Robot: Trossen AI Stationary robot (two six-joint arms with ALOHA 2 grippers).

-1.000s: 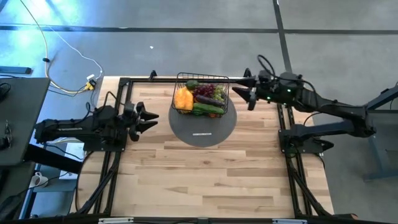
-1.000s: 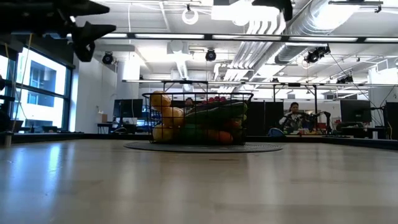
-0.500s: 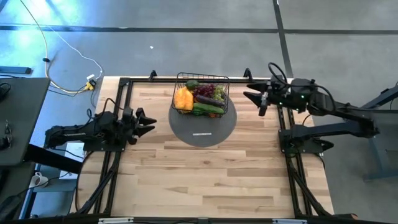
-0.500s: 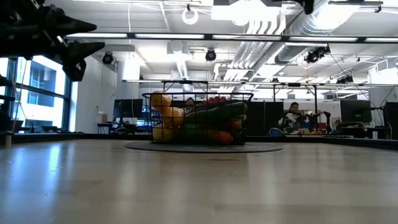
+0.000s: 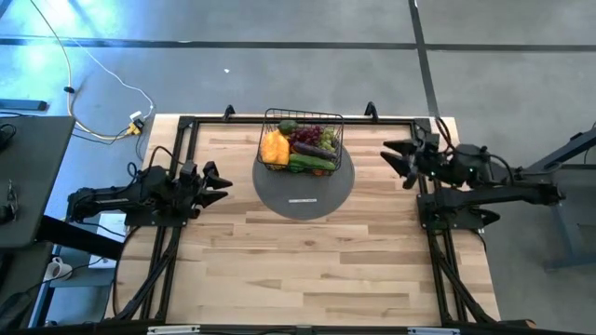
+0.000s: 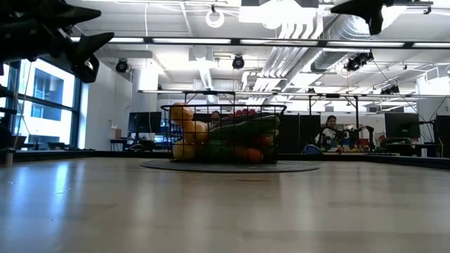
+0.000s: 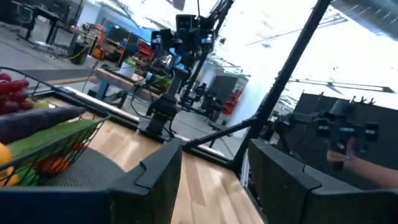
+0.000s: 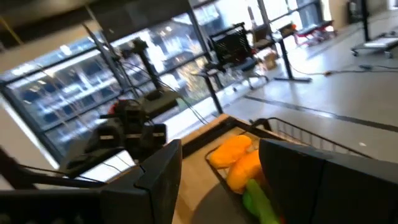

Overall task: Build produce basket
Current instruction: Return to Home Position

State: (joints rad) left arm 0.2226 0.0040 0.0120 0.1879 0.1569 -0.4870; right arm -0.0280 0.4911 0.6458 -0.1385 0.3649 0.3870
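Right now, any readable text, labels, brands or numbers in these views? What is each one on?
No text can be read in any view.
White mark on the grey mat: too small to read.
Basket and produce: no lettering shows.

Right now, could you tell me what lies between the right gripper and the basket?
In the high view, only the grey mat's edge and bare wooden table lie between the right gripper and the basket.
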